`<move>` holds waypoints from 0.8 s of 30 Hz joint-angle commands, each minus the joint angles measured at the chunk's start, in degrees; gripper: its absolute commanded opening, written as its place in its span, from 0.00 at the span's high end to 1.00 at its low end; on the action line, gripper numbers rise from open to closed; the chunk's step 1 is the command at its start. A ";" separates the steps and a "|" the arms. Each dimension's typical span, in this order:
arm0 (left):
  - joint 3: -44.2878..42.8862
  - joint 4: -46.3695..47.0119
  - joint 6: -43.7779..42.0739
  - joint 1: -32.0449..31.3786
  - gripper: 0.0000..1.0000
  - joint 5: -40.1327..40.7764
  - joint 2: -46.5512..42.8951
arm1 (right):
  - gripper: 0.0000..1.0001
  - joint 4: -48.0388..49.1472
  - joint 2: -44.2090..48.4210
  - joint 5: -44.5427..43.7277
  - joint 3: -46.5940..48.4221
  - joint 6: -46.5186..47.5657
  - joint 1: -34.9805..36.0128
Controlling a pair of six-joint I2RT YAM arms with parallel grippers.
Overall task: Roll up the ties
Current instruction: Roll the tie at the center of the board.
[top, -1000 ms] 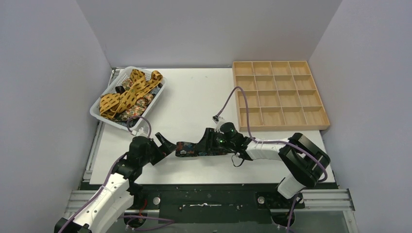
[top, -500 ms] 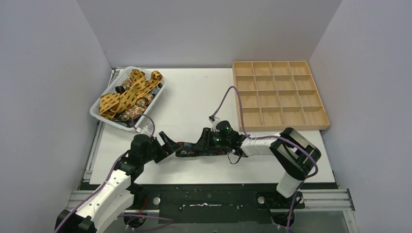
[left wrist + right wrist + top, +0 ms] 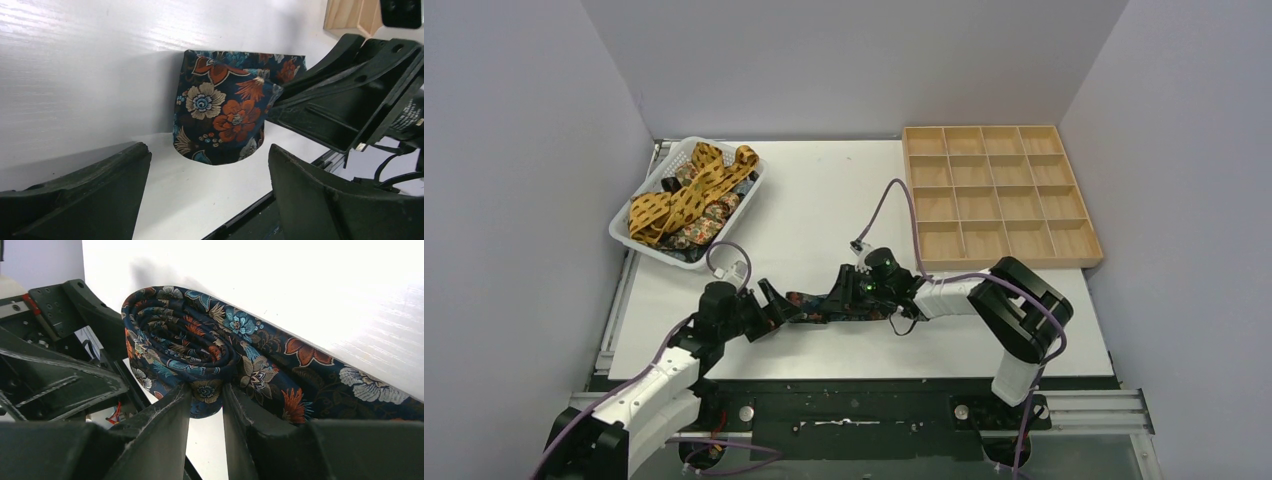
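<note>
Ties [image 3: 686, 190] fill the basket [image 3: 624, 236] at the desk's [image 3: 824, 200] back-left corner, while near the front edge the left gripper [image 3: 781, 305] stands spread wide, released, facing the floral tie's [image 3: 220, 120] rolled end, which the right gripper [image 3: 206, 394] pinches between its fingers.

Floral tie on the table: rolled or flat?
Partly rolled: floral tie shows a spiral coil at one end, flat tail trailing off; right fingers pinch the coil.

a robot lab's test cell: 3 plain lilac-grey walls [image 3: 854, 60] box in a white table [image 3: 824, 200]; behind the jaws, the left arm [image 3: 654, 385] and right arm [image 3: 1014, 320], both cabled, are bolted to a metal rail [image 3: 854, 410]; beyond the jaws sits a 16-cell wooden tray [image 3: 994, 190].
</note>
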State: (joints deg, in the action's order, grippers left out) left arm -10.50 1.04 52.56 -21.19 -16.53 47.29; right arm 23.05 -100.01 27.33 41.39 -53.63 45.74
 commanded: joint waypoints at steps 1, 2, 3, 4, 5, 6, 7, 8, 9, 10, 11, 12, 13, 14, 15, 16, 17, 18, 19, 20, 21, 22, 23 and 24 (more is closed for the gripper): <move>0.88 8.39 -3.41 0.43 0.15 -2.68 2.38 | 0.70 0.82 -0.98 1.13 2.17 -0.24 -0.50; 0.84 8.78 -3.91 0.38 0.15 -2.67 2.77 | 0.70 0.48 -1.34 1.42 2.47 -0.10 -0.60; 0.91 9.07 -4.33 0.43 0.15 -2.44 3.16 | 0.70 0.49 -1.67 1.89 2.61 0.13 -0.64; 0.79 9.02 -4.93 0.45 0.15 -2.20 3.59 | 0.70 0.57 -2.02 2.29 2.79 0.34 -0.60; 0.62 8.99 -5.52 0.45 0.15 -2.03 4.06 | 0.69 0.49 -2.30 2.43 2.88 0.37 -0.71; 0.51 9.05 -6.32 0.45 0.15 -2.01 4.61 | 0.69 0.41 -2.50 2.52 2.95 0.34 -0.68; 0.41 9.25 -7.07 0.49 0.15 -2.05 5.18 | 0.69 0.48 -2.66 2.67 2.99 0.29 -0.81; 0.42 9.82 -7.79 0.53 0.15 -2.39 5.89 | 0.69 0.50 -2.77 2.72 3.06 0.30 -0.80; 0.57 10.89 -8.34 0.58 0.15 -3.00 6.64 | 0.69 0.42 -2.95 2.79 3.16 0.40 -0.84; 0.65 12.01 -9.00 0.61 0.15 -3.78 7.66 | 0.69 0.42 -3.05 2.81 3.17 0.32 -0.84; 0.36 12.70 -9.80 0.62 0.15 -4.65 8.70 | 0.69 0.43 -3.15 2.81 3.25 0.32 -0.83; 0.05 13.13 -10.73 0.62 0.15 -5.46 10.04 | 0.69 0.55 -3.17 2.86 3.26 0.31 -0.90; -0.13 13.88 -11.34 0.70 0.15 -6.13 11.33 | 0.69 0.73 -3.19 3.03 3.26 0.31 -0.93; -0.13 15.05 -11.46 0.85 0.15 -6.71 12.47 | 0.69 0.77 -3.19 3.08 3.26 0.33 -0.91; -0.22 16.32 -11.28 1.00 0.15 -7.41 13.70 | 0.69 0.77 -3.18 3.05 3.26 0.28 -0.98; -0.03 18.07 -10.93 1.06 0.15 -8.20 14.65 | 0.69 0.77 -3.18 3.14 3.26 0.33 -1.00; 0.26 20.58 -10.31 1.06 0.15 -9.11 15.57 | 0.69 0.65 -3.25 3.21 3.31 0.39 -1.00; 0.70 22.90 -9.73 1.06 0.16 -10.25 16.33 | 0.69 0.48 -3.38 3.24 3.34 0.39 -1.07; 0.80 24.57 -9.45 1.06 0.16 -11.20 16.95 | 0.69 0.49 -3.50 3.37 3.35 0.44 -1.08; 0.64 25.04 -9.43 1.06 0.18 -11.79 17.51 | 0.69 0.57 -3.59 3.42 3.35 0.40 -1.09; 0.51 25.12 -9.53 1.06 0.19 -12.30 17.86 | 0.69 0.66 -3.68 3.43 3.35 0.38 -1.09; 0.41 24.96 -9.57 1.06 0.20 -12.37 18.06 | 0.69 0.66 -3.75 3.47 3.39 0.36 -1.09; 0.45 24.82 -9.65 1.06 0.21 -12.27 18.02 | 0.69 0.68 -3.79 3.53 3.43 0.22 -1.09; 0.67 24.69 -9.71 1.06 0.22 -11.76 17.83 | 0.69 0.80 -3.79 3.62 3.44 0.13 -1.17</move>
State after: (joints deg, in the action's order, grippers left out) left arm -10.04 22.13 44.21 -20.38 -25.89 64.66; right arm 22.70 -102.69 30.52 43.11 -53.41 44.97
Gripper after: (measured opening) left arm 0.796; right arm 0.312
